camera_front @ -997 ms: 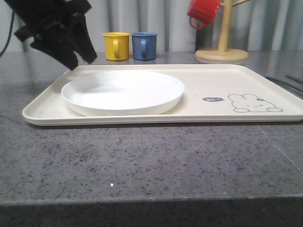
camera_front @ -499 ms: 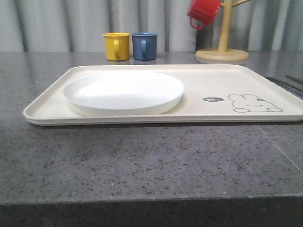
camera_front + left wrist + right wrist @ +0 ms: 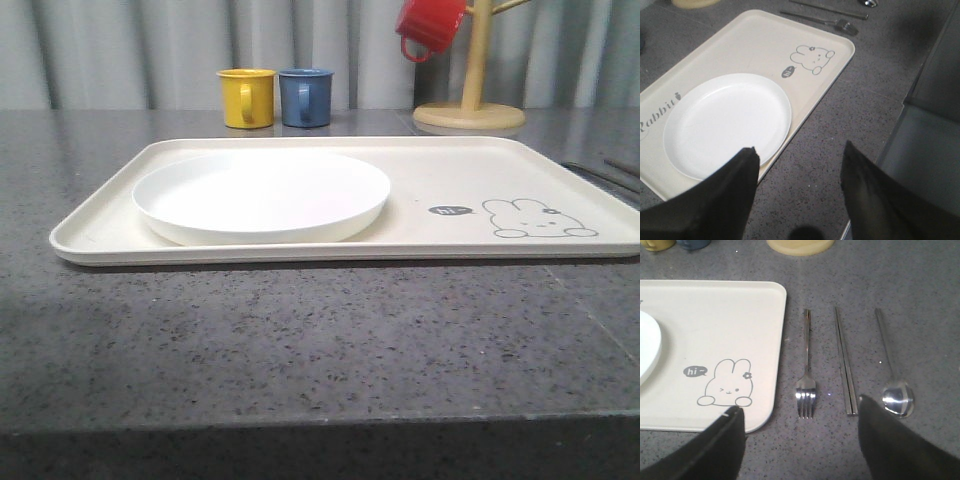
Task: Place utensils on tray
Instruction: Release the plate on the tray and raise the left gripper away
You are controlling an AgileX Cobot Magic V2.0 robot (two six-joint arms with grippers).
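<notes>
Above the fork (image 3: 806,374), right pincer (image 3: 800,425) spread wide, left pincer (image 3: 799,159) likewise, apparently over the tray (image 3: 755,45) edge

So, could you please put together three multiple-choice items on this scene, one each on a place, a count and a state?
1. Where does the round white plate lie?
A. on the cream rectangular plastic tray
B. on the bare grey stone counter
C. beside the mugs

2. How many silver metal utensil items lie beside the tray?
A. one
B. three
C. five

3. How is the right tool?
A. shut on the fork
B. shut on nothing
C. open, holding nothing

Answers:
1 A, the front view shows the plate inside the tray's rim.
2 B, the right wrist view shows the four-tined metal fork, the pair of flat metal chopsticks and the metal spoon on the grey counter.
3 C, its dark fingers stand wide apart above the utensils.
</notes>
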